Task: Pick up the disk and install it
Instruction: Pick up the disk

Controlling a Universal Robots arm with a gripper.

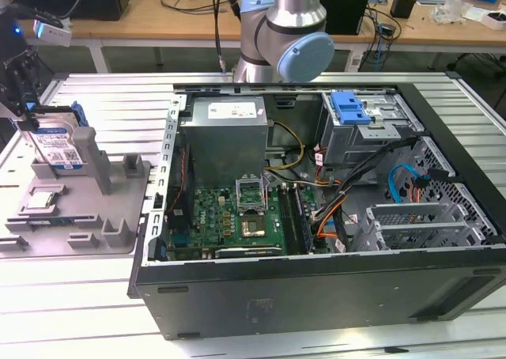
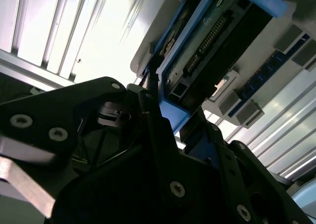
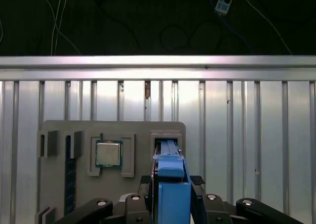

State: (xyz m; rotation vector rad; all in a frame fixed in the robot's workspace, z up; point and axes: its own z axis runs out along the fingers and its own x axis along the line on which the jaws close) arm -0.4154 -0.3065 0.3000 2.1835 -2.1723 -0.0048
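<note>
Gripper point(image 1: 30, 123) fingers point(image 3: 145, 180) are seen pinching the disk point(image 1: 57, 144) by its blue carrier frame, one finger pressed to each side, as shown in the first wrist view. In the exterior view the disk is held upright on edge at the slot of the grey fixture point(image 1: 118, 209), which lies at nine o'clock from the open computer case point(image 1: 316, 284). Whether its lower edge is seated in the slot cannot be told. A small square chip point(image 1: 43, 199) is nested in the fixture at about seven o'clock from the disk. A blue latch point(image 1: 350, 106) is seen at the case's one o'clock.
</note>
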